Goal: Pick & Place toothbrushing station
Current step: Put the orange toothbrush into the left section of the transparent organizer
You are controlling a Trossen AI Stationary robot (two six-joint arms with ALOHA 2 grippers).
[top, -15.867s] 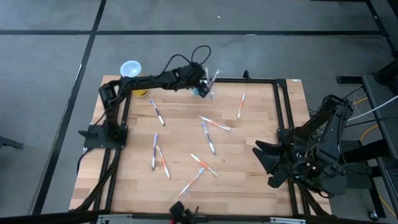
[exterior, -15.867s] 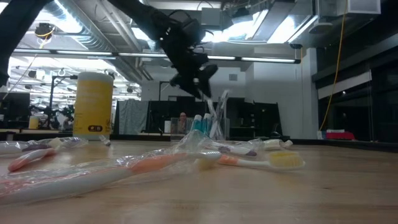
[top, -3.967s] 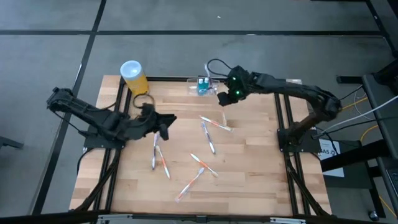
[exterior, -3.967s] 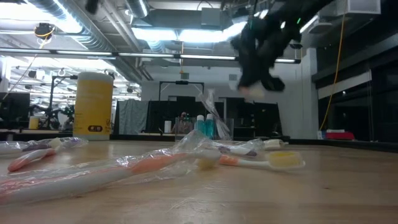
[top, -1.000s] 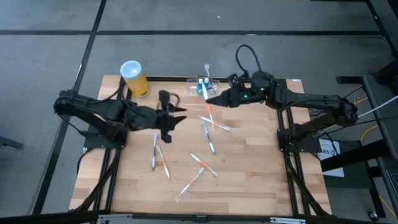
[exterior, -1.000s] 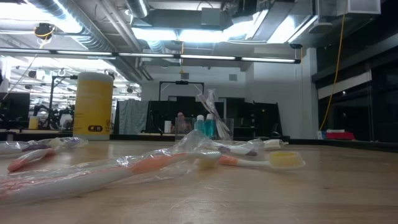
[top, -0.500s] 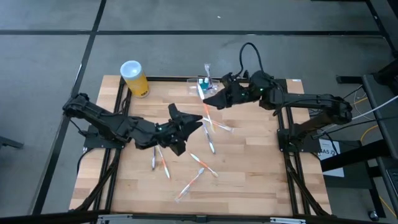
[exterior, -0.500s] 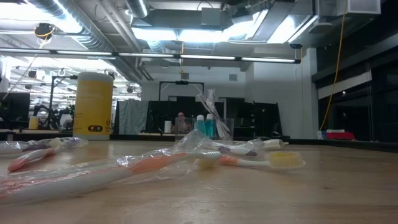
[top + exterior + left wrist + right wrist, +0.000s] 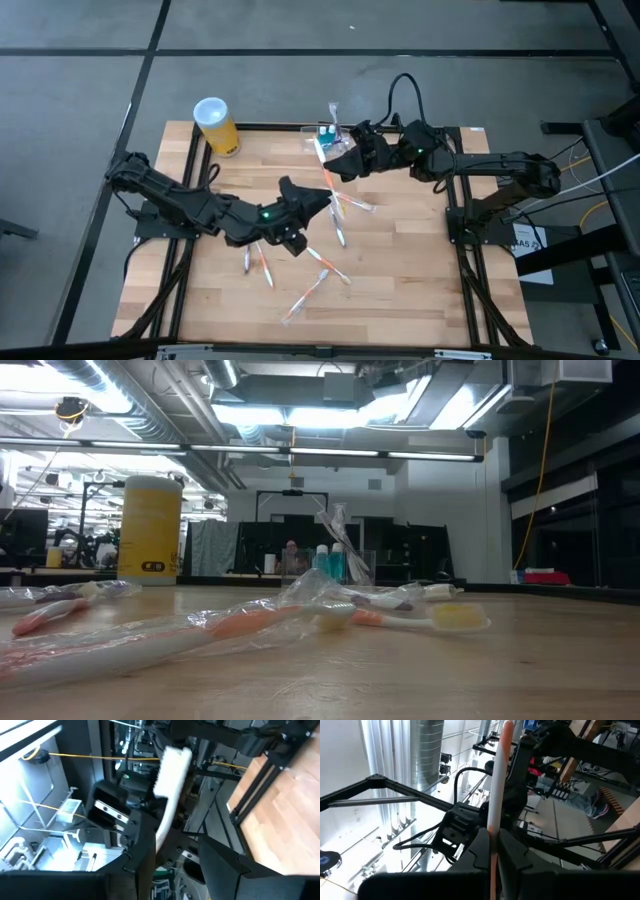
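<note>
right hand (image 9: 330, 165) pinching orange-handled toothbrush (image 9: 496, 795) | left hand (image 9: 318, 205) part open around white-bristled toothbrush (image 9: 167, 775) | advice: holding upright entering clear plastic holder (image 9: 322, 136)

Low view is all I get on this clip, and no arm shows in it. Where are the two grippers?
Observer: From above, the left gripper is over the middle of the table; the right gripper is near the clear holder at the far edge.
Operator: Carrying anything?
Observer: The right wrist view shows an orange toothbrush clamped between its fingers.
Operator: And the left?
Observer: Its wrist view shows a white toothbrush between its part-open fingers, not held yet.
</note>
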